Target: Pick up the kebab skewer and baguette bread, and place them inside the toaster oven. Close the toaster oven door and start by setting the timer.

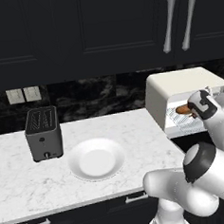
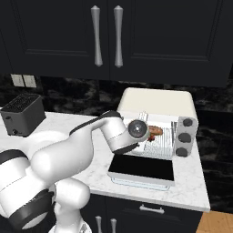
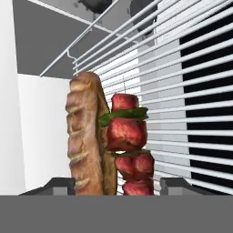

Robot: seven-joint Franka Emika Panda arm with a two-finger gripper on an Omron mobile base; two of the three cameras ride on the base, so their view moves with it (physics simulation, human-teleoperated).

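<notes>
Pincer (image 3: 116, 184) nearest hand camera, fingertips spread apart, gripping nothing. Between and just beyond them: baguette bread (image 3: 86, 136) and kebab skewer (image 3: 127, 145), side by side, touching, lying on wire rack (image 3: 182, 91) inside toaster oven (image 2: 157, 102). Toaster oven door (image 2: 142, 170) hangs open over counter (image 1: 110, 128).

The toaster oven door (image 2: 142, 169) lies open; the baguette bread (image 2: 155, 130) rests on the rack inside the toaster oven (image 2: 157, 103).
</notes>
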